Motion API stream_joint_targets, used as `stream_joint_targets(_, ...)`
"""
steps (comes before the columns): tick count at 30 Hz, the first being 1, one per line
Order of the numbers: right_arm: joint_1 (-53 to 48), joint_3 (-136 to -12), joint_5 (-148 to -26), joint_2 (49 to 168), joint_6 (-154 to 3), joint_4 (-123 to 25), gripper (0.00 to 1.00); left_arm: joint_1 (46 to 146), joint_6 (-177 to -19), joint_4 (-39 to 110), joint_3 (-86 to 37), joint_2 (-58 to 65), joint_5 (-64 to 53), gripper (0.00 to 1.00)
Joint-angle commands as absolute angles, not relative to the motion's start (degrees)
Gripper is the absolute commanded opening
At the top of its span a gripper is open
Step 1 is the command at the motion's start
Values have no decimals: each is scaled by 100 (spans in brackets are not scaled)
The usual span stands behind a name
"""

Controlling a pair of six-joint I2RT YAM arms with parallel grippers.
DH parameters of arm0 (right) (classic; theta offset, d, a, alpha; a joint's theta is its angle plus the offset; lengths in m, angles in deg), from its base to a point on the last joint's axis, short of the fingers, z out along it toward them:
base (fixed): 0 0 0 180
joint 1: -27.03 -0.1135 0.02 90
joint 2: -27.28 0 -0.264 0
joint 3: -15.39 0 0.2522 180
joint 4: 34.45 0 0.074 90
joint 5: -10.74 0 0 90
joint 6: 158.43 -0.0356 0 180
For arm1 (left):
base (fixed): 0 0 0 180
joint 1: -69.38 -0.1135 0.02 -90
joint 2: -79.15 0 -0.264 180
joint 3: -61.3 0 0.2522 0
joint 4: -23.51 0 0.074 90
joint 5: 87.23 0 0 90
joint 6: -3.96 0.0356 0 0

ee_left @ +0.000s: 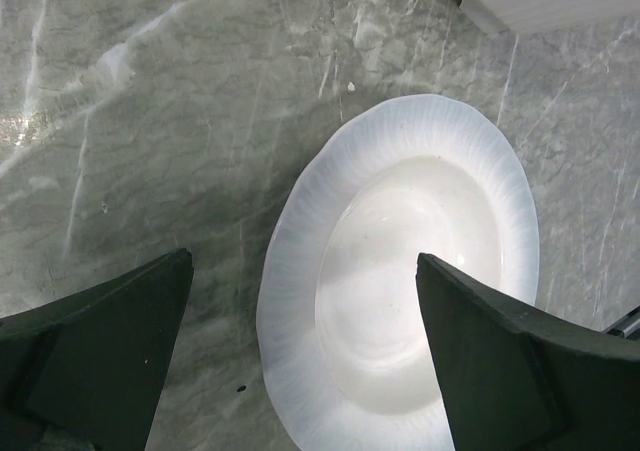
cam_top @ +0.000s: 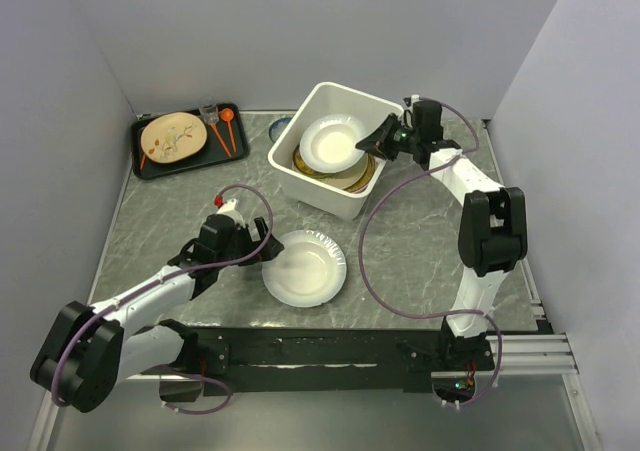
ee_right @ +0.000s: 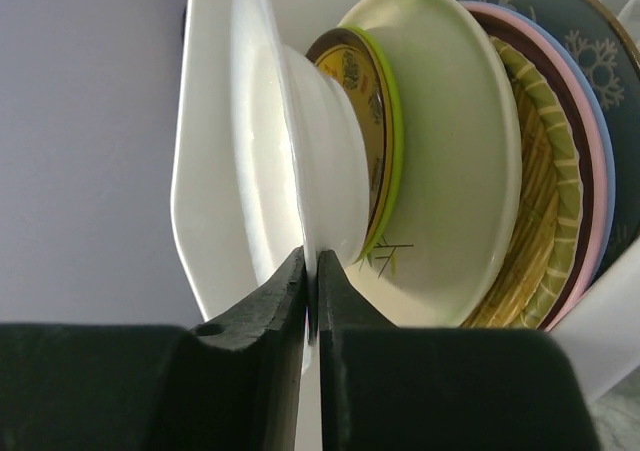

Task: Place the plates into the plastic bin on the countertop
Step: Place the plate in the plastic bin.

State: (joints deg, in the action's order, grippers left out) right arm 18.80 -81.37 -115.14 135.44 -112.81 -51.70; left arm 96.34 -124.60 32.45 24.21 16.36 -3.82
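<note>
The white plastic bin point(cam_top: 345, 203) stands at the back centre of the marble countertop point(cam_top: 170, 221). My right gripper point(cam_top: 376, 143) is shut on the rim of a white plate point(cam_top: 332, 143) and holds it over the stack in the bin. In the right wrist view the gripper point(ee_right: 311, 261) pinches this plate point(ee_right: 262, 151) above lime green point(ee_right: 393, 121), cream point(ee_right: 455, 171), woven yellow point(ee_right: 535, 201), pink point(ee_right: 592, 161) and grey point(ee_right: 570, 21) plates. A second white plate point(cam_top: 305, 268) lies on the countertop. My left gripper point(cam_top: 262, 247) is open at its left edge, with the plate point(ee_left: 400, 271) between the fingers point(ee_left: 120, 341).
A flat black tray point(cam_top: 150, 166) at the back left holds a cream twig-pattern plate point(cam_top: 172, 137) and orange spoons point(cam_top: 228, 123). A small dark-blue-rimmed dish point(cam_top: 280, 126) sits behind the bin. Grey walls close in the back and both sides.
</note>
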Motion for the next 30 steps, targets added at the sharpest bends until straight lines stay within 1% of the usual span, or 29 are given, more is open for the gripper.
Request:
stream_joint_targets(1,1824,-8600,-11538,13529,-11089,-5120,15,9618,-12462,3191,2442,1780,-365,99)
stream_joint_targets(5,1832,-8591,-11547,13600,-11045,-5208,19,9618,-12445,3235,2425,1789,-356,99)
stream_joint_targets(6,1832,-8504,-11512,13582,-11053,-5147,24,9618,-12436,3244,2425,1789,-347,99)
stream_joint_targets(8,1815,-8442,-11424,13530,-11010,-5173,29,9618,-12418,3227,2416,1710,-356,99)
stream_joint_targets(9,1832,-8381,-11389,13477,-10983,-5208,36,9618,-12410,3209,2399,1675,-390,99)
stream_joint_targets(11,1824,-8345,-11205,13407,-10861,-5313,42,9618,-12401,3165,2355,1544,-435,99)
stream_joint_targets(12,1824,-8284,-11143,13363,-10817,-5357,47,9618,-12401,3113,2355,1499,-470,99)
stream_joint_targets(13,1832,-8257,-11012,13258,-10773,-5436,49,9618,-12401,3103,2337,1455,-496,99)
stream_joint_targets(14,1832,-8222,-10924,13205,-10694,-5480,54,9610,-12409,3069,2328,1368,-514,99)
stream_joint_targets(17,1824,-8020,-10537,12924,-10597,-5533,59,9618,-12427,3007,2346,1288,-575,99)
stream_joint_targets(20,1832,-7810,-10335,12625,-10622,-5367,62,9618,-12436,3015,2372,1323,-540,99)
stream_joint_targets(24,1833,-7537,-10369,12247,-10807,-4840,63,9618,-12445,3103,2346,1402,-461,99)
stream_joint_targets(30,1832,-7572,-10606,12141,-11053,-4488,63,9618,-12506,3200,2372,1543,-408,99)
